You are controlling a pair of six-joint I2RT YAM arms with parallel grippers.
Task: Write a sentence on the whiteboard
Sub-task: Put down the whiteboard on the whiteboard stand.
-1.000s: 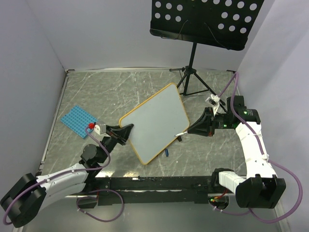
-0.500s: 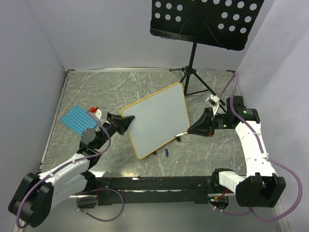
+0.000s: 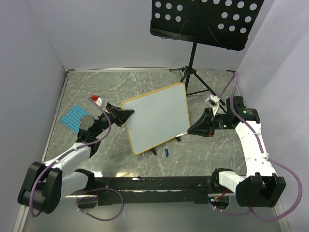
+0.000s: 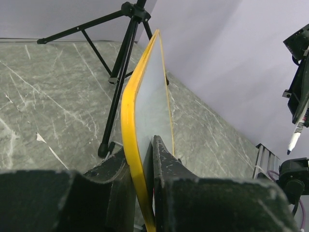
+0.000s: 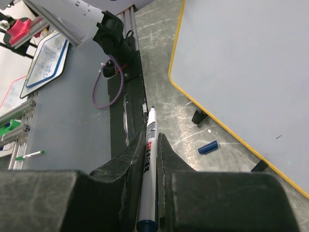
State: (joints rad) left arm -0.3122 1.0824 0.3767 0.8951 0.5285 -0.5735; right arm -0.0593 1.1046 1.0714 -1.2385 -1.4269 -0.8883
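- Grey marbled table [image 3: 120, 87] with pale walls round it fills the top view; a black music stand [image 3: 205, 21] rises at the upper right and a blue studded mat [image 3: 71, 116] lies at the left.
- You have the whiteboard [image 3: 157, 118] in the middle of the frame, tilted, with its writing face toward the right arm.
- Your left gripper [image 3: 126, 116] is clamped on the board's yellow frame at its left corner. The left wrist view shows the edge of the board pinched between both fingers.
- Your right gripper [image 3: 192, 128] is clenched round the marker [image 5: 149, 164], whose bare tip points toward the lower edge of the board. In the right wrist view the tip sits just beside the frame, apart from it and off the white face.
- The marker's blue cap [image 5: 208, 147] lies on the table below the board, near one of its black clip feet [image 5: 198, 116].
- Progress, as I judge it: the preparation is done, with the cap off, the pen in grip and the board held.
- No words show on the board in any view, apart from a tiny speck, so the whole sentence is left for you to write.
- You would need to bring the tip onto the upper left of the white face while the left arm steadies the board.
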